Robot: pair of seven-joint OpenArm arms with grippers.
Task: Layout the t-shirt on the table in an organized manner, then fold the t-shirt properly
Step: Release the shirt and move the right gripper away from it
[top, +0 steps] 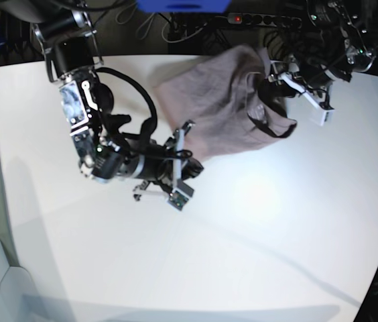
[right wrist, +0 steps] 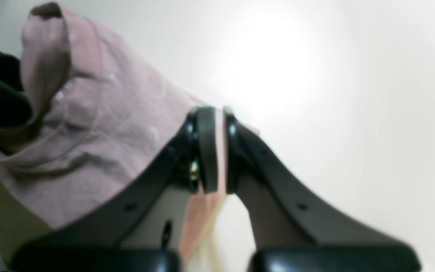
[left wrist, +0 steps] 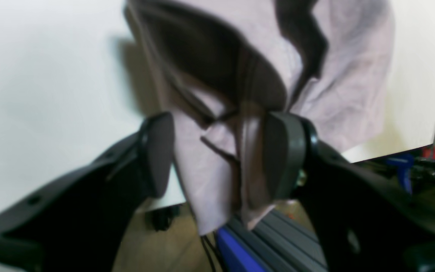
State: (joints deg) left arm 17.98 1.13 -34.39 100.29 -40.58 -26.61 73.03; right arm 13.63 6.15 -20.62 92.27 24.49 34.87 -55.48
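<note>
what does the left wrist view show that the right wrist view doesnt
Only the left wrist view: the left gripper with its jaws apart and a fold of the t-shirt hanging between them, plus the table edge and floor clutter below. Only the right wrist view: the right gripper shut on a thin edge of the shirt. Both: the pinkish shirt over the white table.

t-shirt (top: 216, 107) at table's (top: 242, 255) far edge

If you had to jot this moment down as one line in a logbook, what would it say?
phase: laying out | item: dusty pink cotton t-shirt, bunched | right claw: shut on shirt edge | left claw: open around shirt fold | surface: white table
</note>
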